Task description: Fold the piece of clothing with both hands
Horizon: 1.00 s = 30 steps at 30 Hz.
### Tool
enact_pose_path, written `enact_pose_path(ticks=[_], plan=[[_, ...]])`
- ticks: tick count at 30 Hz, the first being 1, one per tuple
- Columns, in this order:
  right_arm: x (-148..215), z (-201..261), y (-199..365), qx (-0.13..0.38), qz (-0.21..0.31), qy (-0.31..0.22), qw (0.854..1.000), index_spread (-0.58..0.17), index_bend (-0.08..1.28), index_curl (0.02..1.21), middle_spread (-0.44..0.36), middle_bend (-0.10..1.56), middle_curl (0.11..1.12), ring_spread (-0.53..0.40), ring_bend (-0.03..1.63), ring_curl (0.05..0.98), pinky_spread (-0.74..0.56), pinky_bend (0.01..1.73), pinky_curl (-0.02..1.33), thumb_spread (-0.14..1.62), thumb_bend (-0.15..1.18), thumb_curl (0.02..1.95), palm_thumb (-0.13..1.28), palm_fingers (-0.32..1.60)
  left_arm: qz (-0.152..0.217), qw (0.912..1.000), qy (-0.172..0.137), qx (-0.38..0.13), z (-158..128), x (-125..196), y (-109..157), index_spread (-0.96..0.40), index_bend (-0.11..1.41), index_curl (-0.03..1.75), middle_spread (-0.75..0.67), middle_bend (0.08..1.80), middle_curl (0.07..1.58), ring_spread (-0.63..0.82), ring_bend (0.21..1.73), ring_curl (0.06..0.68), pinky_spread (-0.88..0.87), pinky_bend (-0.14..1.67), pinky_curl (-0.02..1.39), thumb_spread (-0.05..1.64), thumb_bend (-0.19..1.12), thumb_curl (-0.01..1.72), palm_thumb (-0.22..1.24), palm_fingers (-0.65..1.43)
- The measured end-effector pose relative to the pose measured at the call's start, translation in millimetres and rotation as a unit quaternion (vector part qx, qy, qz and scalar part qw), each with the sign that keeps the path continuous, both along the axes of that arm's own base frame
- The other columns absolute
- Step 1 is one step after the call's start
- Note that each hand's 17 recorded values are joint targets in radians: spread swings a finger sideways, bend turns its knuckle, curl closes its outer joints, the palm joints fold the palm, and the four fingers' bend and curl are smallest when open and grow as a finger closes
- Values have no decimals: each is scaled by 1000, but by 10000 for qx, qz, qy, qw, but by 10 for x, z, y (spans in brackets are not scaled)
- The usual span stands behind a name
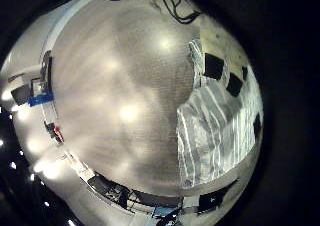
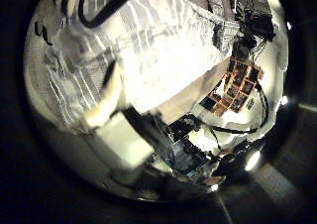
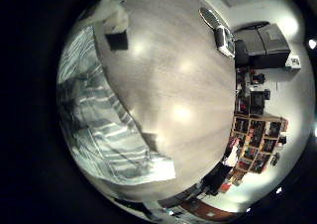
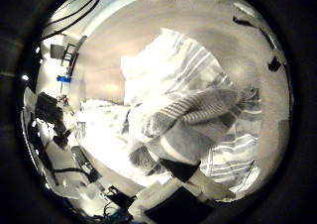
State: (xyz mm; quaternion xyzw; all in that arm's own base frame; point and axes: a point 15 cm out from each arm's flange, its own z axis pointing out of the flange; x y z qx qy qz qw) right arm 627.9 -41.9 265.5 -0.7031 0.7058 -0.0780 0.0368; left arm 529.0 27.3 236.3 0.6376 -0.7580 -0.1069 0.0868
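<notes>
With the striped garment [image 4: 188, 80] bunched in curled fingers [image 4: 193, 110] of the right hand, uneven folding is risked; the left hand's state cannot be told.

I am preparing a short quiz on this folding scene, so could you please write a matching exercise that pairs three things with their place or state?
Things:
1. garment
2. table
3. shelves

Place or state:
A. stands in the room beyond the table
B. lies rumpled, close to both palms
C. bears the garment and is otherwise largely bare

Pairs: 1-B, 2-C, 3-A
</notes>
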Motion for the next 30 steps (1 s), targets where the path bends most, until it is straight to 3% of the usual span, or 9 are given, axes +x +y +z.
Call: enact_pose_path(ticks=[4, 7, 14, 20, 22, 25, 30], plan=[[-11, 327, -328, 5, -269, -310, 9992, -469, 176, 394, -45, 386, 394, 158, 775, 341, 348, 970, 471, 1203, -31, 405, 405, 12, 324, 9979, -450, -335, 169, 150, 5, -245, 139, 1116, -36, 174, 745, -80, 933, 426, -159, 453, 801, 1098, -28, 408, 445, -34], [-91, 629, -486, 82, -462, -507, 9976, -429, 156, 368, -50, 449, 402, 102, 851, 336, 390, 921, 425, 1231, -20, 378, 391, 194, 391, 9965, -587, -444, 416, 93, 37, -162, 140, 998, 110, 165, 665, 51, 884, 398, 37, 423, 763, 1109, -23, 394, 443, -45], [-751, 696, -1010, 300, -1098, -70, 9935, -382, 168, 348, -80, 462, 401, -19, 908, 343, 363, 916, 406, 1295, 5, 367, 489, 245, 147, 9976, -218, -641, 705, -396, -128, -46, 192, 798, 258, 159, 530, 214, 803, 349, 332, 355, 653, 1135, -20, 369, 433, -1], [-1127, 536, -1270, 349, -1426, 183, 9890, -359, 158, 330, -95, 470, 398, -86, 960, 342, 294, 936, 395, 1317, -8, 375, 544, 300, -13, 9975, 222, -668, 521, -745, -302, -13, 207, 710, 283, 161, 448, 269, 749, 318, 425, 313, 576, 1167, -14, 357, 460, 36], [-1252, 424, -1287, 377, -1481, 355, 9876, -343, 179, 337, -68, 451, 394, -59, 932, 336, 286, 948, 395, 1282, -48, 358, 442, 257, -43, 9972, 359, -650, 383, -862, -304, -8, 209, 686, 285, 161, 427, 283, 737, 310, 438, 301, 556, 1172, -16, 353, 463, 47], [-1454, 222, -1292, 402, -1504, 747, 9850, -308, 182, 344, -30, 416, 383, 8, 856, 313, 325, 956, 391, 1225, -56, 327, 300, 168, -77, 9975, 311, -627, 178, -880, -332, -2, 209, 655, 286, 162, 399, 298, 719, 300, 448, 289, 530, 1179, -16, 349, 468, 62], [-1579, -3, -1263, 464, -1521, 1044, 9817, -276, 172, 339, 14, 383, 370, 78, 825, 283, 375, 945, 361, 1187, -33, 308, 223, 160, -94, 9978, 323, -577, -164, -863, -395, 2, 205, 611, 278, 166, 364, 308, 697, 287, 454, 276, 495, 1189, -13, 347, 485, 88]])
